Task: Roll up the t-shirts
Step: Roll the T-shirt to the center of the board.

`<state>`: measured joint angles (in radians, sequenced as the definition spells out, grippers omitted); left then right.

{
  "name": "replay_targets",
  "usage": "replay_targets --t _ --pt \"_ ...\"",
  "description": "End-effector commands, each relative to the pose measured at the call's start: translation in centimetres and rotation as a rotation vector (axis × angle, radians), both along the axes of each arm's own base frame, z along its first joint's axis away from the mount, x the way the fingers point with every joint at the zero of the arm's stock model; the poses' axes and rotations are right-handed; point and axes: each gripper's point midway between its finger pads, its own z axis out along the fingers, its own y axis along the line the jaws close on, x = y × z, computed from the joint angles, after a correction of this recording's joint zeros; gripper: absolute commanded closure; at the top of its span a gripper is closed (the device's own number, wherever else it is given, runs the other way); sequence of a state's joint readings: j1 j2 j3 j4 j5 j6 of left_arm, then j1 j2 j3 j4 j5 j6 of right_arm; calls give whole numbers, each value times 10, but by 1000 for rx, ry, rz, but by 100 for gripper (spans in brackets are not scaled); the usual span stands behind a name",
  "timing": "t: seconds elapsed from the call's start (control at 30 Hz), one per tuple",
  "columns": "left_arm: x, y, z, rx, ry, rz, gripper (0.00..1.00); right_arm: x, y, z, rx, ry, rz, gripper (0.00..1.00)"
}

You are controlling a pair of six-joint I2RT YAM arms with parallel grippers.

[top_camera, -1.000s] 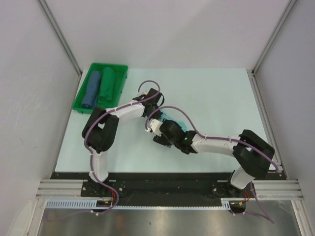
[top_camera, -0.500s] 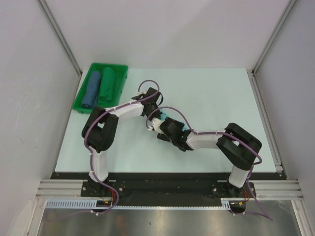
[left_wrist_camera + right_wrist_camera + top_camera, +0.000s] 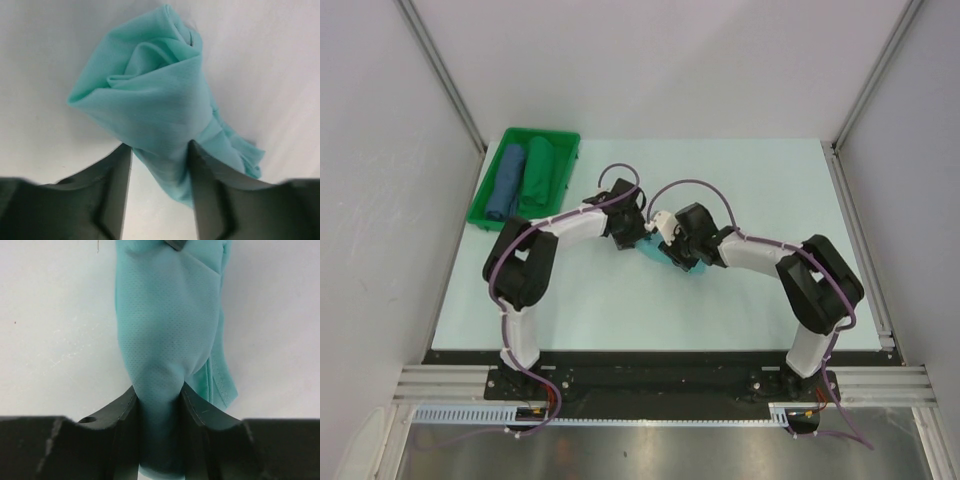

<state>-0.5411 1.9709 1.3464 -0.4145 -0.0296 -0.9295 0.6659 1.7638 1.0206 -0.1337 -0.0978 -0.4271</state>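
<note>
A light mint t-shirt [image 3: 653,256], rolled into a loose bundle, lies mid-table between my two grippers. In the left wrist view the mint roll [image 3: 150,95] shows its coiled end. My left gripper [image 3: 160,146] is open: the cloth rests against one finger [image 3: 202,190], with a gap to the other. My right gripper [image 3: 158,387] is shut on the other end of the mint t-shirt [image 3: 165,325], the cloth squeezed narrow between both fingers. From above, the left gripper [image 3: 632,235] and right gripper [image 3: 667,240] nearly meet over the roll.
A green tray [image 3: 548,134] stands at the far left of the table. It holds a rolled blue t-shirt [image 3: 506,185] and a rolled dark green t-shirt [image 3: 537,175] side by side. Metal frame posts rise at the table's far corners.
The right gripper has come down to the roll and closed on it. The left gripper, shut a second ago, has opened its jaws round the roll's other end.
</note>
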Motion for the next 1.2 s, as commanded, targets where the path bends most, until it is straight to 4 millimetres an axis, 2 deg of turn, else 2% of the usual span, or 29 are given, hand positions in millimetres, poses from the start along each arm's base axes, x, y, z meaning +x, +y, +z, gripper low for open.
replay_targets --t 0.0,0.07,0.1,0.23,0.33,0.4,0.47,0.57,0.77,1.0,1.17 --pt "4 11 29 -41 -77 -9 34 -24 -4 -15 41 241 -7 66" --pt "3 12 36 -51 -99 -13 30 -26 -4 -16 40 269 -12 68" --pt "3 12 50 -71 -132 -10 29 -26 -4 -17 45 281 -23 68" --pt "-11 5 63 -195 -172 17 29 -28 -2 -19 65 324 -54 69" --pt "-21 -1 68 -259 -196 45 28 -26 -2 -21 74 351 -88 69" --pt "-29 -8 63 -289 -187 63 27 -24 -3 -21 74 351 -106 70" --pt "-29 -20 67 -336 -213 66 26 -24 -3 -23 73 358 -126 70" --pt "-29 -33 63 -394 -213 114 26 -22 -4 -23 82 368 -157 70" --pt "-26 -42 41 -423 -155 264 28 -18 -4 -21 102 372 -194 71" --pt "-20 -41 18 -313 -88 312 34 -19 -3 -22 107 381 -199 71" --pt "-16 -39 11 -238 -58 305 41 -19 -4 -23 102 382 -200 72"
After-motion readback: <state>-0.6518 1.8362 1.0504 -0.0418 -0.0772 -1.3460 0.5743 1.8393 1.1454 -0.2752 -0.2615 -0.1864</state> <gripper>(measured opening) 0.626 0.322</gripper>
